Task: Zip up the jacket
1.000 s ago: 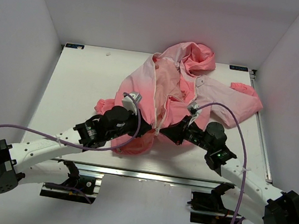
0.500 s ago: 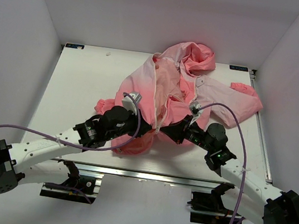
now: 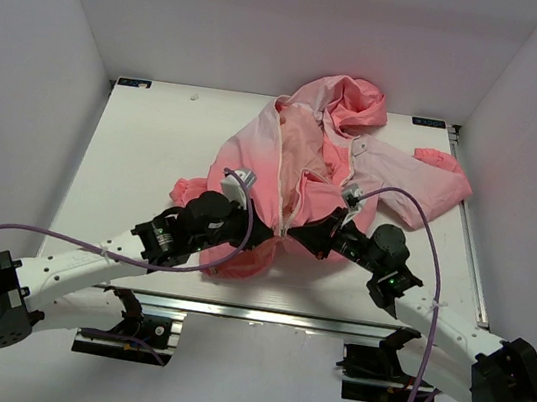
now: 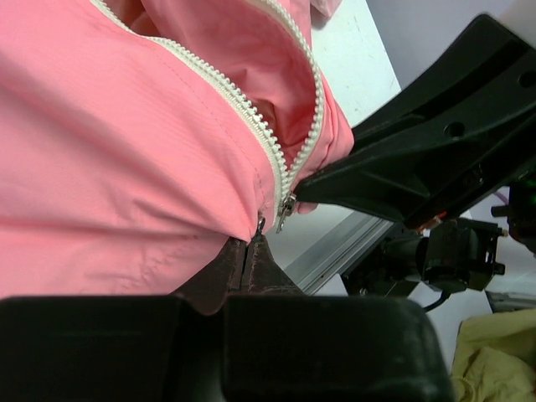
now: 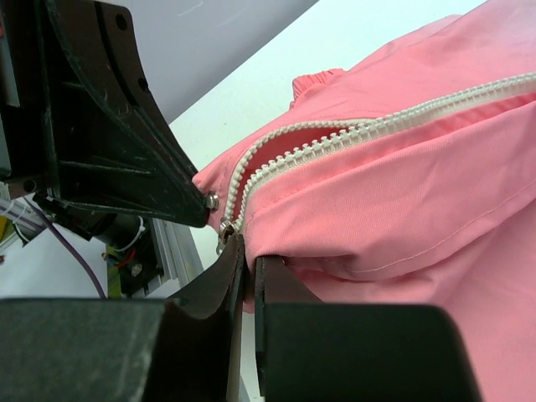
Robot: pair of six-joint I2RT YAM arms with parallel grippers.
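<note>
Pink jacket (image 3: 355, 163) lies spread on the white table (image 3: 133, 161), front side up, somewhat rumpled. Long axis runs near-to-far: hem (image 3: 239, 260) just ahead of the two arms, hood (image 3: 350, 97) bunched at the far edge and drifting right, one sleeve (image 3: 423, 179) thrown out to the right. The zipper (image 4: 243, 109) follows that same line, hem to collar. It is open: the two tooth rows join only at the slider (image 4: 286, 207), which sits right at the hem end, and they part from there toward the collar. Left gripper (image 4: 251, 251) has its fingers pressed together on the hem fabric just under the zipper's bottom. Right gripper (image 5: 247, 260) shows only a sliver of gap, with cloth nipped in it, just beside the slider on the other panel. The two grippers face each other, nearly touching, one on each side of the zipper's foot. Judgement: this paired grip anchors the bottom so the tape stays taut and the panels stay aligned. Neither gripper appears to hold the pull tab itself, so the run up toward the hood is not yet begun.
</note>
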